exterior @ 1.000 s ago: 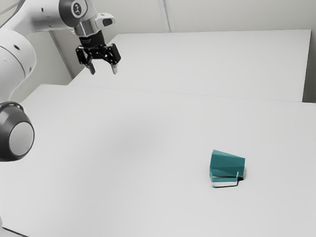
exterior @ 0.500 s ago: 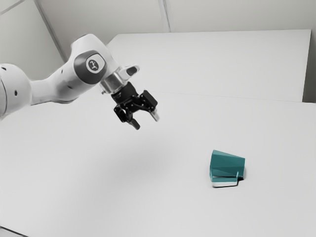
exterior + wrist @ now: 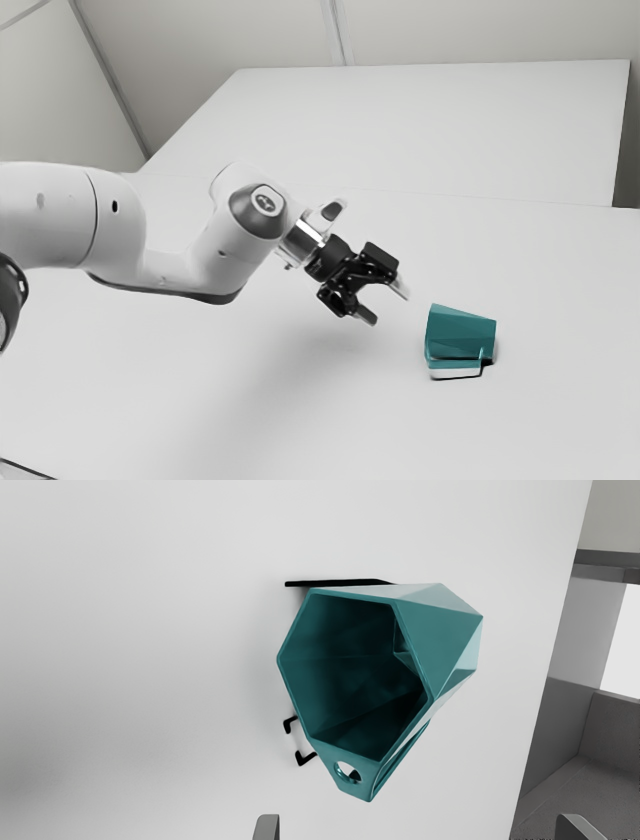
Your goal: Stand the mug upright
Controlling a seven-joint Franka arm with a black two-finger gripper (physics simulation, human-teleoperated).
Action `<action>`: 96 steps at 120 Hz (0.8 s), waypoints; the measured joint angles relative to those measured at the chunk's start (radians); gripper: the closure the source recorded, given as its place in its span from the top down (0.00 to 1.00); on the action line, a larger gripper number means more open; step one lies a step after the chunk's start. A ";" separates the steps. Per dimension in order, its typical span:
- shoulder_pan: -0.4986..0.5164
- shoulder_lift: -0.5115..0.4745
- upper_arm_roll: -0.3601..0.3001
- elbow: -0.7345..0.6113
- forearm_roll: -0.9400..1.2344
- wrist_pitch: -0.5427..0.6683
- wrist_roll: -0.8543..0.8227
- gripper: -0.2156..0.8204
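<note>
The gripper (image 3: 383, 304) is open above the table, a short way toward the exterior view's left from the mug, with nothing between its fingers. A teal faceted mug (image 3: 460, 334) lies on its side on the table. Seen from the wrist, the mug (image 3: 450, 640) has its open mouth facing my hand, and its handle (image 3: 356, 780) is on the side nearer the fingertips. The two fingertips of the gripper (image 3: 420, 827) stand wide apart, not touching the mug.
The white table (image 3: 250, 400) stretches around the mug. Behind it in the exterior view is another white surface (image 3: 420, 120). Beyond the table's edge, the wrist view shows a grey structure (image 3: 607, 730).
The arm has swung down and toward the exterior view's right, bringing the gripper much closer to the mug. The hand has tilted on the way. The mug has stayed where it lay.
</note>
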 joint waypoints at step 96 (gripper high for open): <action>-0.112 0.222 -0.002 0.151 -0.268 0.073 0.295 0.79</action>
